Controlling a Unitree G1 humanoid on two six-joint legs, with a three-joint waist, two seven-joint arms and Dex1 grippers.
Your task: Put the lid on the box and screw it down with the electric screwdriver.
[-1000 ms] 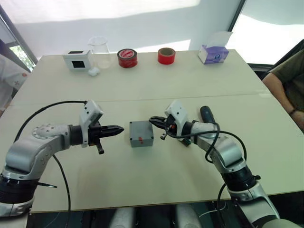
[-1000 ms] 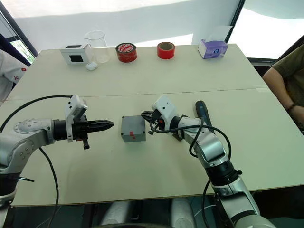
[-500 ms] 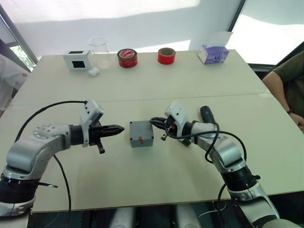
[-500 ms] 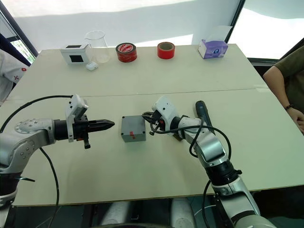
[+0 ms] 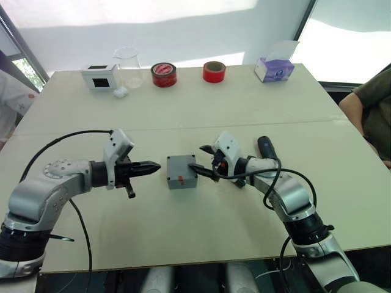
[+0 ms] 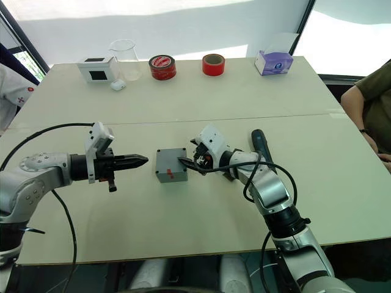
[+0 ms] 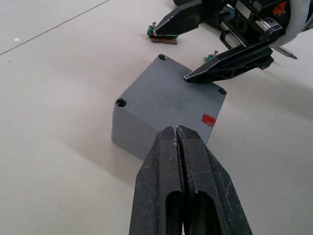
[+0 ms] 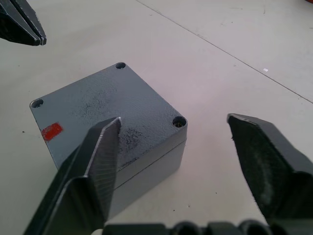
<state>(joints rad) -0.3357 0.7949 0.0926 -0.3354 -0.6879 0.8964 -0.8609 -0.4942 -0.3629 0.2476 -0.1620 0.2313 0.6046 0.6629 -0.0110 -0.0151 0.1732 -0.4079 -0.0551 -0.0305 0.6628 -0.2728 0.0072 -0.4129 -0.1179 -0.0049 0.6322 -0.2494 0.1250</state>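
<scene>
The grey box (image 5: 181, 171) sits mid-table with a red mark on its near side. The lid (image 8: 93, 98) lies flat on top of it, corner holes showing, a seam running below its rim. My left gripper (image 5: 156, 165) is shut and empty, its tip pointing at the box from the left with a small gap between them. On the box's right side my right gripper (image 5: 197, 157) is open, one finger (image 8: 100, 156) reaching over the lid's edge, the other off to the side. The black electric screwdriver (image 5: 264, 146) lies on the table behind my right forearm.
Along the far edge stand a white box with a black window (image 5: 99, 77), a glass beaker (image 5: 127, 64), two red tape rolls (image 5: 164, 74) (image 5: 214, 71) and a purple tissue box (image 5: 275, 68). A person (image 5: 374, 101) sits at the table's right side.
My right gripper has gone from shut to wide open beside the box, one finger now over the lid's right edge. The left arm and the box have not moved.
</scene>
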